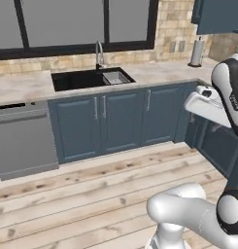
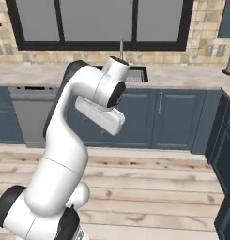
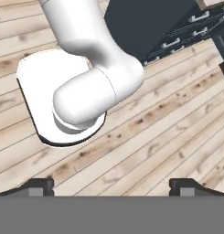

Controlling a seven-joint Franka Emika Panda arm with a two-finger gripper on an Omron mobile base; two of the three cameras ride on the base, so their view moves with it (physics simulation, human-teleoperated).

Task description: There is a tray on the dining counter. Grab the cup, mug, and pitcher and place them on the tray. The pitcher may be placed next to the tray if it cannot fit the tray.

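The tray, the dining counter, the cup, the mug and the pitcher are all out of view. My arm is folded up high over its base, with the white hand held level in front of the blue cabinets. In the hand view my gripper points down at the wooden floor and my own base. Its two dark fingertips stand wide apart, so it is open with nothing between them.
A beige worktop along the far wall holds a black sink with a faucet and a paper-towel roll. A grey dishwasher and dark blue cabinets stand under it. More cabinets run along the right.
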